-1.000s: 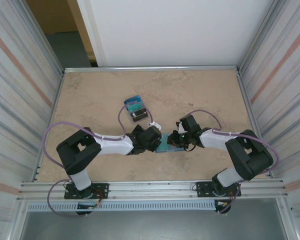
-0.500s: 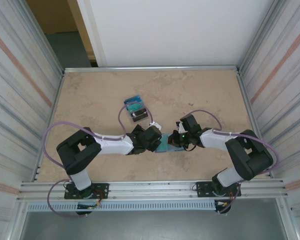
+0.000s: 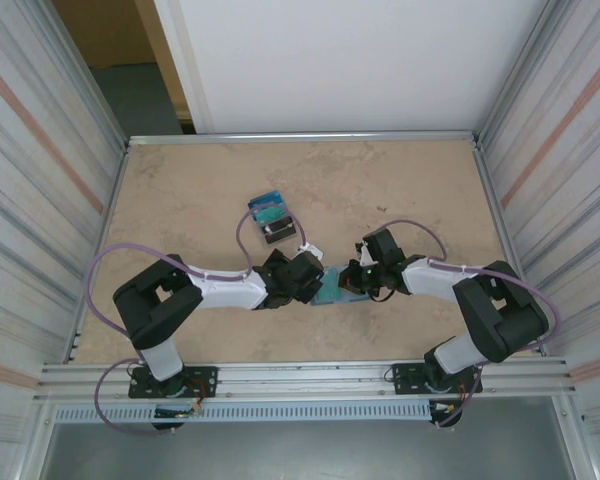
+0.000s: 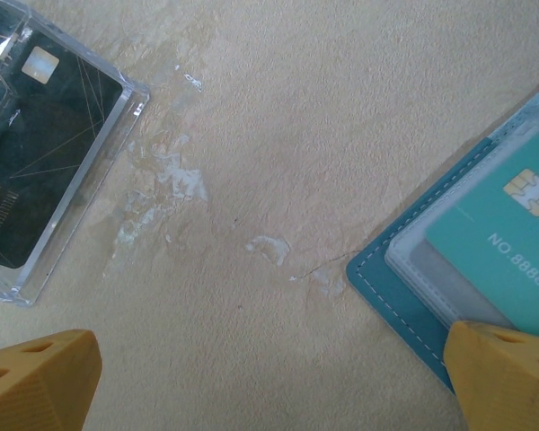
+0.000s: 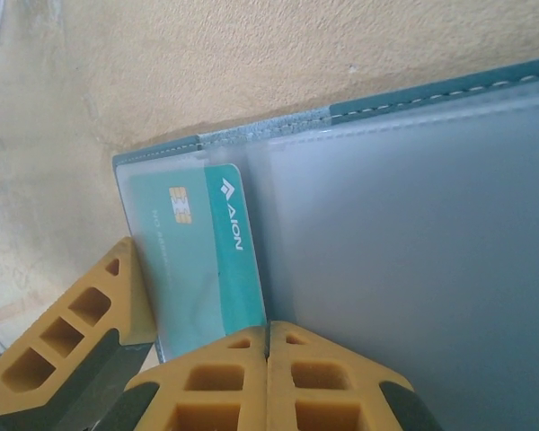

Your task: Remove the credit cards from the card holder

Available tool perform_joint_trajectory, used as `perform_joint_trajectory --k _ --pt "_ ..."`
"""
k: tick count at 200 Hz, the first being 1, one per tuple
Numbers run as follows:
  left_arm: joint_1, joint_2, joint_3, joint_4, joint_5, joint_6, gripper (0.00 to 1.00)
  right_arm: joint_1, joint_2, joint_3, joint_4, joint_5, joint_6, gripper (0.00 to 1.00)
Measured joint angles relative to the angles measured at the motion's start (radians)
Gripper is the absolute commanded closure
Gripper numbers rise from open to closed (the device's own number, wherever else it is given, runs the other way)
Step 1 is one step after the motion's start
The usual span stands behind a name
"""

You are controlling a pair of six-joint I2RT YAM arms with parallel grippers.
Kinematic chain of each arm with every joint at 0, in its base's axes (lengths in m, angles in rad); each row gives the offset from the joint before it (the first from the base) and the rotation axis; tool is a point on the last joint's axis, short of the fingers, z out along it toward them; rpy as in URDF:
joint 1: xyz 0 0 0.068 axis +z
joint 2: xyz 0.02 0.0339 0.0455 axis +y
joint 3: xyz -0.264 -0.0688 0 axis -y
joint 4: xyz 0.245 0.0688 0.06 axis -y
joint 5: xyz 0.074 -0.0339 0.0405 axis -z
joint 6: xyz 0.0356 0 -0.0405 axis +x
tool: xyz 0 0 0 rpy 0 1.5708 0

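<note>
Counter (image 3: 400, 190): pale stone-look top, walled on three sides, seen from overhead.

Left arm (image 3: 225, 287) and right arm (image 3: 442, 276) both reach inward. Their wrists nearly meet just below the middle of the overhead view.

Card holder (image 3: 329, 290): a sliver of teal flat on the counter between the two wrists. From the right wrist it lies open, teal border with pale stitching along the upper edge, and frosted clear pockets across most of the frame.

Black piece (image 3: 276, 232): up and left of the wrists, well apart from the holder. Blue-green cards (image 3: 267, 209) sit against its far side.

Clear case (image 4: 45, 153): upper left of the left wrist view, a black chip card inside.

Left hand (image 4: 269, 386): spread wide, yellow tips in the two bottom corners of its view, bare counter between. The lower-right tip overlaps the holder's stitched edge. Nothing gripped.

Right hand (image 5: 268, 377): fingers pressed together at bottom centre, no gap, tips sitting over the pocket plastic. Cannot tell whether anything thin is caught between them. A third yellow finger (image 5: 81, 337) stands at lower left, against the holder's left end.

Credit card (image 5: 202, 260): teal-green, gold chip, white lettering. It sits in the leftmost clear pocket, its lower end hidden behind the right hand's fingers.
</note>
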State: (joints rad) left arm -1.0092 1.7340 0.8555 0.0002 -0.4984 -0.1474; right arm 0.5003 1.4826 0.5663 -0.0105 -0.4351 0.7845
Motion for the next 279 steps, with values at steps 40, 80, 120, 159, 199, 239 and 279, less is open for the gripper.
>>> perform_joint_trajectory --k 40,80,120,159,199,239,279 --pt "0.000 0.000 0.000 0.000 0.000 0.000 0.01 -0.005 -0.015 0.005 -0.044 0.023 -0.012 1.00" --pt "0.000 -0.001 0.005 -0.006 0.000 0.007 0.01 -0.005 -0.030 0.016 -0.088 0.050 -0.031 1.00" --pt "0.000 -0.029 0.018 -0.023 0.011 0.028 0.01 -0.005 -0.031 0.025 -0.114 0.065 -0.037 1.00" --pt "0.000 -0.037 0.059 -0.013 0.043 0.060 0.01 -0.005 -0.031 0.026 -0.119 0.068 -0.037 1.00" --pt "0.000 -0.007 0.097 -0.003 0.061 0.092 0.01 -0.005 -0.031 0.026 -0.122 0.068 -0.037 1.00" --pt "0.000 0.045 0.100 -0.010 0.060 0.115 0.02 -0.005 -0.034 0.026 -0.122 0.069 -0.037 1.00" --pt "0.000 0.054 0.102 -0.016 0.052 0.121 0.02 -0.005 -0.047 0.026 -0.124 0.069 -0.038 0.82"
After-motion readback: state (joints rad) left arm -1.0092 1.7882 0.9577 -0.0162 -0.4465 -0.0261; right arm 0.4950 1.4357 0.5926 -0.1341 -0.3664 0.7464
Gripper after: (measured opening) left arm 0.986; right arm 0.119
